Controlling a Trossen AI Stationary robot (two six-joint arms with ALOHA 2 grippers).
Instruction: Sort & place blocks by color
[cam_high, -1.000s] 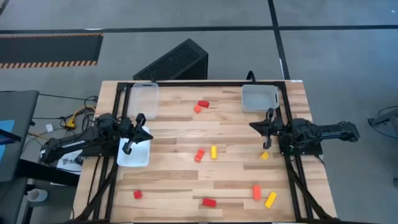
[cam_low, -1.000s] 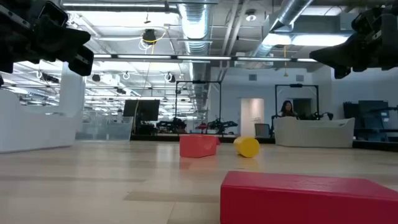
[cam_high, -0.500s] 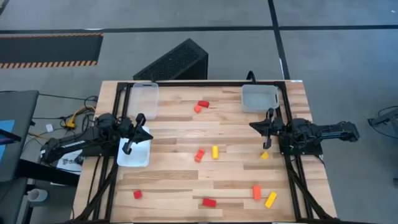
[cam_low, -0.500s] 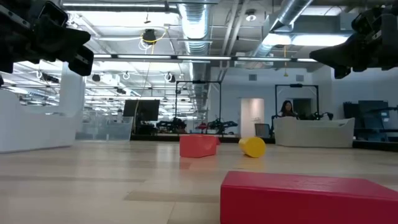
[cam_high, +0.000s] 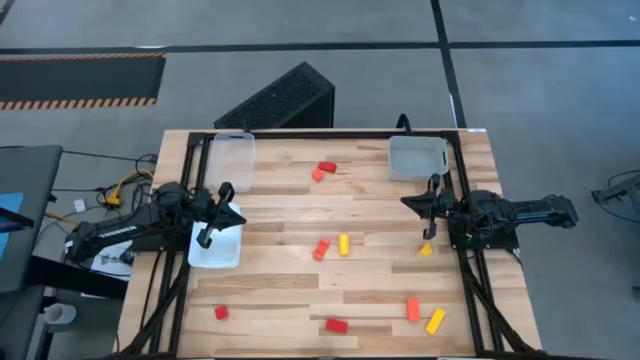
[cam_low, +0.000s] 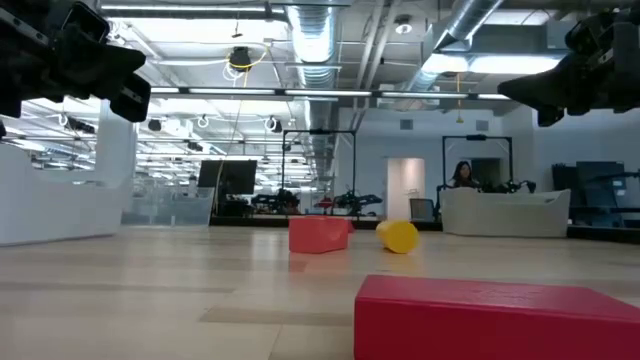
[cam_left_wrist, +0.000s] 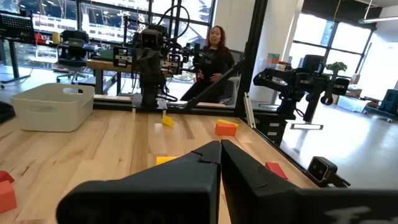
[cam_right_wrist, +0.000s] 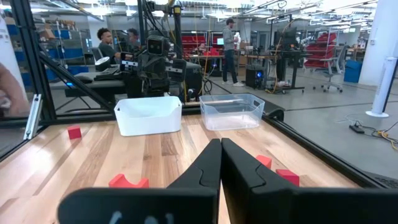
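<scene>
Red, orange and yellow blocks lie scattered on the wooden table: a red (cam_high: 327, 167) and an orange one (cam_high: 317, 175) at the far middle, an orange (cam_high: 321, 249) and a yellow one (cam_high: 344, 244) at the centre, and a yellow one (cam_high: 425, 250) at the right. Near the front edge lie two red (cam_high: 336, 325), (cam_high: 221, 313), an orange (cam_high: 412, 309) and a yellow one (cam_high: 435, 321). My left gripper (cam_high: 240, 221) (cam_left_wrist: 220, 143) waits shut at the left edge. My right gripper (cam_high: 404, 202) (cam_right_wrist: 220, 140) waits shut at the right edge. Both point level over the table and hold nothing.
A clear tray (cam_high: 232, 160) stands at the far left and a grey one at the far right. A white tray (cam_high: 216, 247) sits below my left gripper. Black frame rails run along the table's left, right and far sides. People show in the room beyond.
The yellow block at the table's centre has rolled a little toward the right edge and back to where it lay. Both arms have kept still.
</scene>
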